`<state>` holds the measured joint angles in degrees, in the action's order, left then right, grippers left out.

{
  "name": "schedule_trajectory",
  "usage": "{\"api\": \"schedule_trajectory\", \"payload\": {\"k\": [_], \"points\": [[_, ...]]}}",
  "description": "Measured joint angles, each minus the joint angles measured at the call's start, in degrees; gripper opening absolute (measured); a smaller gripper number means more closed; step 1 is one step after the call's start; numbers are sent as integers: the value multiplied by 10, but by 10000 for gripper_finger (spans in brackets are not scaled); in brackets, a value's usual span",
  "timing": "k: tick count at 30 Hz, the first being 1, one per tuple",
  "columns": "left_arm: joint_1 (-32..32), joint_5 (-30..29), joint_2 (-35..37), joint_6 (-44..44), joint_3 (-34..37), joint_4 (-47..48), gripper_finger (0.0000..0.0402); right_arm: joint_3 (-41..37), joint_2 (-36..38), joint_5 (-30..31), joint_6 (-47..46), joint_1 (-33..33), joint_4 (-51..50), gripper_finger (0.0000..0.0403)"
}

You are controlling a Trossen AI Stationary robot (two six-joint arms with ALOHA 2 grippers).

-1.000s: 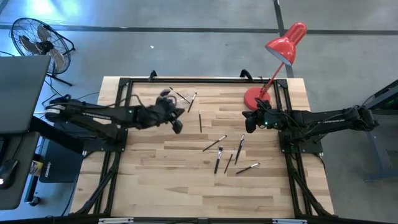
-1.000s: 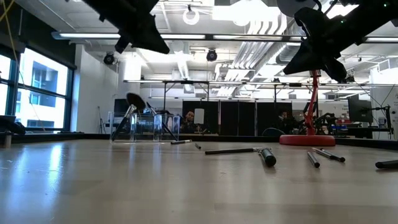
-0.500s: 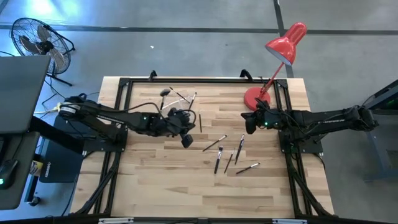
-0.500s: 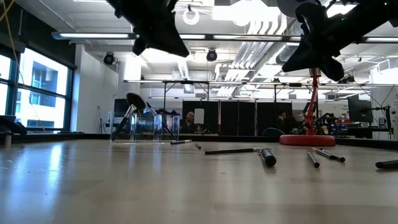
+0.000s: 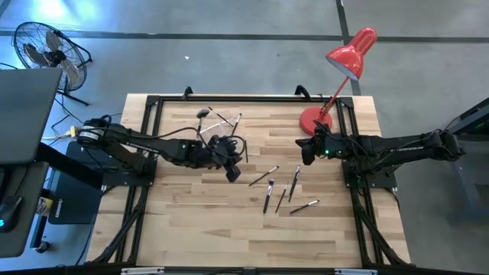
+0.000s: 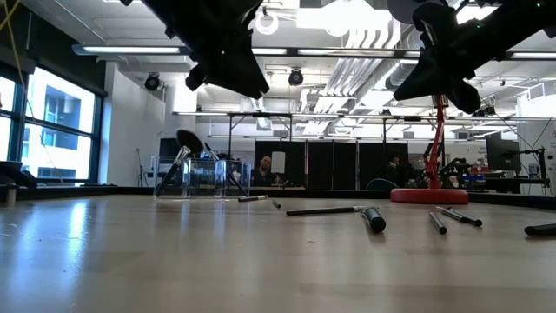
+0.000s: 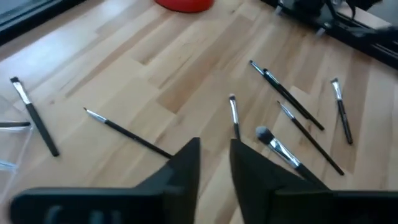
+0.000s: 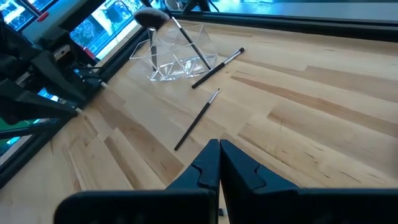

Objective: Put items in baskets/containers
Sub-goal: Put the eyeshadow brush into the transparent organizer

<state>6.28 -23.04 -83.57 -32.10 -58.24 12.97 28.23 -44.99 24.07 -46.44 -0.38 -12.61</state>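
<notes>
Currently the left tool (image 5: 231,173) hangs above the tabletop (image 5: 229,229) near its middle, its two fingers set slightly apart with nothing between them. In its wrist view a cluster of loose brushes (image 7: 286,106) lies flat just ahead, about five of them fanned out near each other toward the right edge; one has a small fluffy head (image 7: 262,132). Another thin brush (image 7: 127,133) lies alone, closer to the far edge. The clear holder (image 8: 177,53) stands near the far edge, left of centre, already with a fan brush (image 8: 152,17) and a couple more leaning in it, and one brush (image 8: 217,67) lying on the tabletop against its side. The right tool (image 5: 306,152) waits above the tabletop next to the lamp base (image 5: 313,119), its fingers pressed together.

These brushes look light, stiff and slim, so they will likely roll or skid if nudged. A pinch across the middle of the handle seems best, keeping off the soft bristles. The holder looks light too and may tip if a handle knocks its rim.
</notes>
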Motion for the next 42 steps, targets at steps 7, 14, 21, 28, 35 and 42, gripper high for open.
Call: {"api": "schedule_trajectory", "payload": {"k": [7,14,21,28,35,42], "points": [[1,-10,0,14,0,-3,164,0,0,-11,63,0,-16,2],[1,27,-11,-13,0,-8,168,0,-60,-112,139,0,12,1],[1,62,-40,-32,-2,-14,168,20,-191,-191,203,0,44,1],[1,77,-68,-46,1,-24,168,100,-283,-193,304,-1,-46,18],[1,92,-67,-57,0,-26,168,179,-347,-200,449,-23,-117,63],[1,90,-67,-55,0,-21,168,215,-419,-256,570,-47,-145,102]]}}
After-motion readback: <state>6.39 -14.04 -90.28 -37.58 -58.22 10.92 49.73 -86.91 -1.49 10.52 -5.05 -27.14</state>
